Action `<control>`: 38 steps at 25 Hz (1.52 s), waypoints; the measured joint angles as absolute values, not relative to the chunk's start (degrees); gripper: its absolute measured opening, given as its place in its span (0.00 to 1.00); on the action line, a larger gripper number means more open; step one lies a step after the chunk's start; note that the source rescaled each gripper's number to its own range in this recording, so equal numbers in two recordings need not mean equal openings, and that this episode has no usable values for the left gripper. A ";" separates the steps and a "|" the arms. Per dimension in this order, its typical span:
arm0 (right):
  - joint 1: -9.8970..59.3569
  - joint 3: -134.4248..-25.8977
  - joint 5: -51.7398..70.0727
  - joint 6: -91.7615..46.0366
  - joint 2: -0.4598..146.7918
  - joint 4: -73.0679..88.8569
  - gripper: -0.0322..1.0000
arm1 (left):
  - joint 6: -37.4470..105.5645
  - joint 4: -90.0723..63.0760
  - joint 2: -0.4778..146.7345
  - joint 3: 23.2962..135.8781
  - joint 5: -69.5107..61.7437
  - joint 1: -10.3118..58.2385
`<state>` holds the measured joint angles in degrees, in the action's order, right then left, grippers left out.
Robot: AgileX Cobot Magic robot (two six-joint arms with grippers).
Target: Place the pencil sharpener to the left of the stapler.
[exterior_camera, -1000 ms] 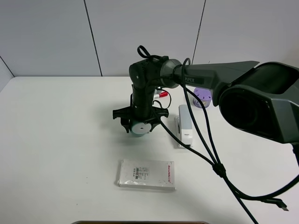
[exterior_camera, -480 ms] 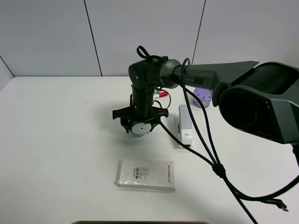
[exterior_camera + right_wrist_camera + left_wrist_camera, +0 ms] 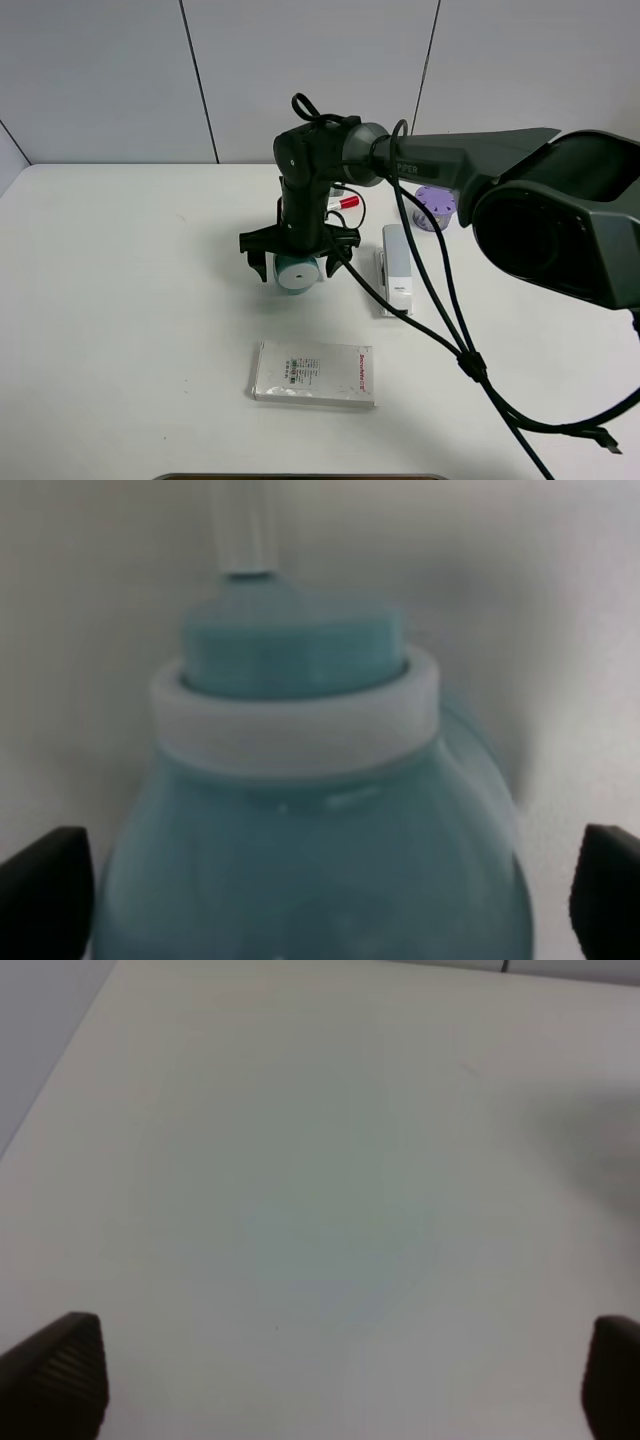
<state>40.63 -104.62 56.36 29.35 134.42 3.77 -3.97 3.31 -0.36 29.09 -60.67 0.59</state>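
Note:
The teal pencil sharpener (image 3: pixel 291 273) lies on the white table just left of the long white and grey stapler (image 3: pixel 396 268). My right gripper (image 3: pixel 296 258) has reached across the middle and hangs right over the sharpener, open, one finger on either side. The right wrist view is filled by the sharpener (image 3: pixel 310 820), its white ring and teal cap pointing away; the dark fingertips (image 3: pixel 40 890) stand apart from its sides. My left gripper (image 3: pixel 340 1380) is open over bare table and does not show in the exterior view.
A flat white packaged box (image 3: pixel 314 373) lies in front of the sharpener. A purple cylinder (image 3: pixel 434 208) stands behind the stapler, and a red-capped marker (image 3: pixel 345 202) lies behind the right arm. Black cables (image 3: pixel 440 300) trail across the stapler's side.
The right gripper's fingers have spread wider and lifted slightly. The sharpener has shifted a little to the left between them, and its white face still shows as a full round disc.

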 joint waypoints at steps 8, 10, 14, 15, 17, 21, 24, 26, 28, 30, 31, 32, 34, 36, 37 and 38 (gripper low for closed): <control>40.68 -104.62 57.53 29.40 131.67 1.24 1.00 | -3.97 3.31 -0.36 29.09 -60.67 0.59; 40.75 -104.62 58.16 29.40 131.58 1.21 1.00 | -3.97 3.31 -0.36 29.09 -60.67 0.59; 41.22 -104.62 58.97 29.40 131.58 1.21 1.00 | -3.97 3.31 -0.36 29.09 -60.67 0.59; 41.33 -104.62 58.97 29.40 131.53 1.27 1.00 | -3.97 3.31 -0.36 29.09 -60.67 0.59; 41.33 -104.62 58.97 29.40 131.53 1.71 1.00 | -3.97 3.31 -0.36 29.09 -60.67 0.59; 41.61 -104.62 59.44 29.40 131.24 1.57 1.00 | -3.97 3.31 -0.36 29.09 -60.67 0.59; 41.89 -104.62 59.82 29.40 129.79 1.08 1.00 | -3.97 3.31 -0.36 29.09 -60.67 0.59; 41.89 -104.62 59.89 29.40 128.00 0.72 1.00 | -3.97 3.31 -0.36 29.09 -60.67 0.59; 41.89 -104.62 59.95 29.28 126.03 0.00 1.00 | -3.97 3.31 -0.36 29.09 -60.67 0.59; 41.89 -104.62 60.05 28.50 123.94 -0.77 1.00 | -3.97 3.31 -0.36 29.09 -60.67 0.59; 41.89 -104.62 60.13 28.09 122.84 -1.27 1.00 | -3.97 3.31 -0.36 29.09 -60.67 0.59; 41.95 -104.62 60.41 27.70 121.73 -1.80 1.00 | -3.97 3.31 -0.36 29.09 -60.67 0.59; 41.95 -104.62 61.00 26.50 119.88 -3.25 1.00 | -3.97 3.31 -0.36 29.09 -60.67 0.59; 41.90 -104.62 61.59 24.84 117.94 -4.28 1.00 | -3.97 3.31 -0.36 29.09 -60.67 0.59; 41.76 -104.62 62.10 23.90 117.09 -4.56 1.00 | -3.97 3.31 -0.36 29.09 -60.67 0.59; 41.46 -104.62 62.53 23.16 116.01 -4.76 1.00 | -3.97 3.31 -0.36 29.09 -60.67 0.59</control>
